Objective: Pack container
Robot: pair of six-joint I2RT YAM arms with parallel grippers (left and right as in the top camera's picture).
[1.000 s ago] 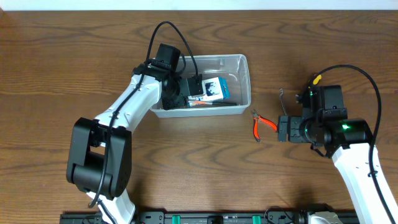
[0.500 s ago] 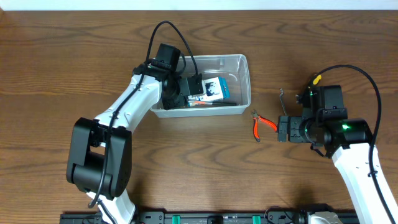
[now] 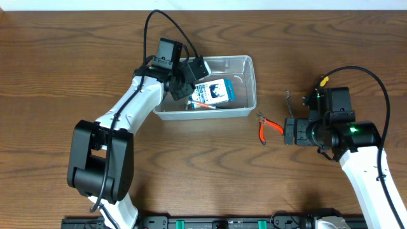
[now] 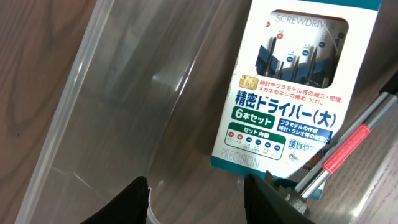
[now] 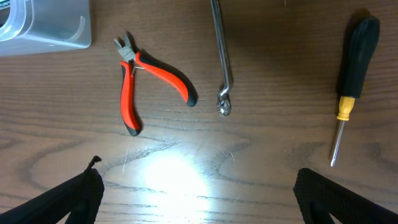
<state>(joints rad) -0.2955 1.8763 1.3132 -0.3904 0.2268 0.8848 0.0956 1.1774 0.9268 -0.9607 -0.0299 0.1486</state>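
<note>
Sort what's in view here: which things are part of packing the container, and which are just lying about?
Part of the job: container; screwdriver set box and grey tool with a red band, already inside; orange-handled pliers, bent metal rod and black-handled screwdriver, on the table, probably still to pack.
Just lying about: only the black rail at the table's near edge.
</note>
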